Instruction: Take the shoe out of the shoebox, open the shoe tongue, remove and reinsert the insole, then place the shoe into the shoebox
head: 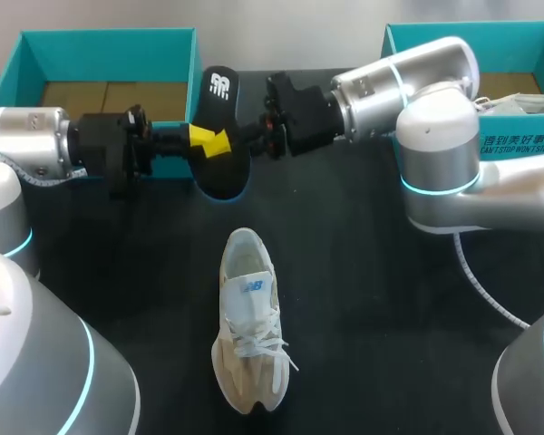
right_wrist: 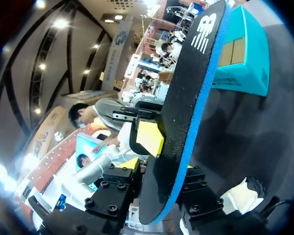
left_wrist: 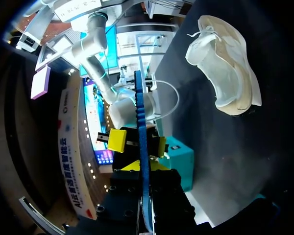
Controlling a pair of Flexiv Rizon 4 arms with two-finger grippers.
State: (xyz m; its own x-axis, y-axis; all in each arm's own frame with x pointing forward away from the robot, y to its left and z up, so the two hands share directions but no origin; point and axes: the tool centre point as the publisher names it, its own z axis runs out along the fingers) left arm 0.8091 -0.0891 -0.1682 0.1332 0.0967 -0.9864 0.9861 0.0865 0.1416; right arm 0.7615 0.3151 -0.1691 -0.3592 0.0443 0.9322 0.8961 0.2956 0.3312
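Your left jaws (left_wrist: 144, 165) are clenched on the black insole (head: 219, 91). One yellow tip presses each face, and the insole is held flat above the counter (head: 372, 299).

Your right jaws (right_wrist: 159, 166) come at the same insole from 3 o'clock of the left ones. They are released: in the left wrist view their yellow tips flank the insole with a sliver of gap on both faces.

In the head view the insole runs from 12 to 6 o'clock, with its white logo at the 12 o'clock end. A blue edge lines its underside.

The cream shoe (head: 249, 326) stands on its sole on the dark counter, at 6 o'clock of the insole and well apart from it. It is outside both boxes. Its heel opening points to 12 o'clock and its toe to 6 o'clock, and its laces lie loose over the tongue.

An open teal shoebox (head: 109, 41) sits at 10 o'clock of the shoe, behind your left arm. A second teal shoebox (head: 471, 34) sits at 2 o'clock, behind your right arm.
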